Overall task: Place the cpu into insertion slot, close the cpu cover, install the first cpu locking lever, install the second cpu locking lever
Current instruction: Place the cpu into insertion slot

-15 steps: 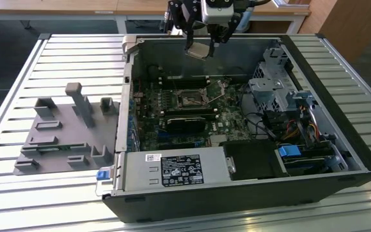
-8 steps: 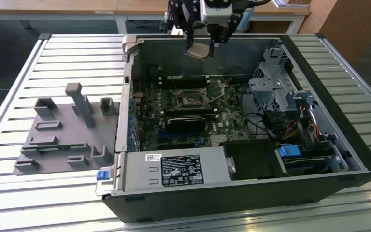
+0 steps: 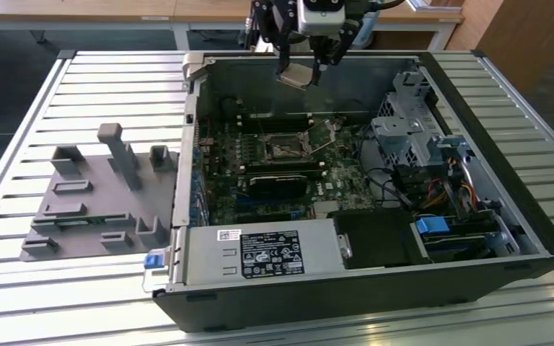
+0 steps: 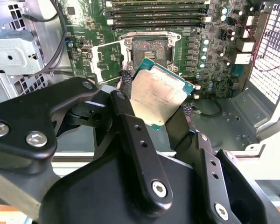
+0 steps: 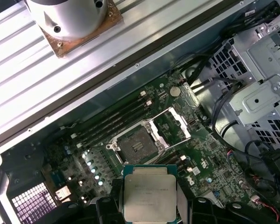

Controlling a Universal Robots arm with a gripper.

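Gripper (image 4: 156,93): clenched on 2 opposite edges of the cpu (image 4: 158,95).
cpu: square, no long side; silvery top faces both wrist cameras; held tilted in the air above the motherboard (image 3: 257,194).
insertion slot (image 5: 137,144): bare, dark centre exposed, apart from the chip.
cpu cover (image 5: 181,122): swung open beside the slot.
computer case (image 3: 354,295): lies open on a slatted table (image 3: 113,79).

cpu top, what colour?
Pale silvery-grey, with a teal-green border; the cpu shows best in the first wrist view.
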